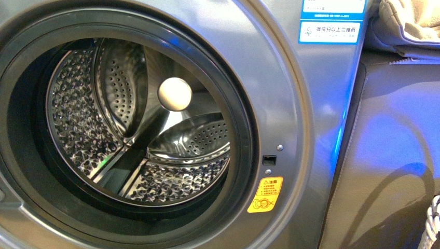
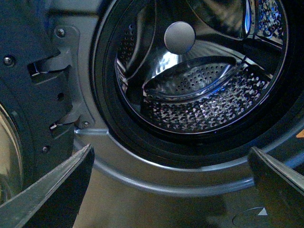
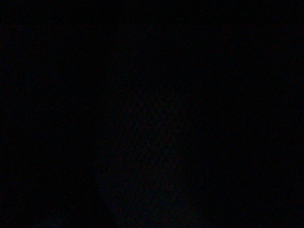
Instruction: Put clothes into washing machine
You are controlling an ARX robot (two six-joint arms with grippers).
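The washer [image 1: 316,129] stands with its porthole open and the drum [image 1: 104,119] bare. No clothes show inside it. The left gripper [image 2: 171,149] hangs just before the porthole's dark rim [image 2: 107,104], jaws spread wide and empty, with the door hinge [image 2: 64,80] beside that rim. The right wrist view is dark, so I cannot tell the right gripper's state; it may perhaps hold the clothes. Likely risks: a bundle let go short of the drum could drape over the rim or slide out, and wide jaws could knock the rim on entry.
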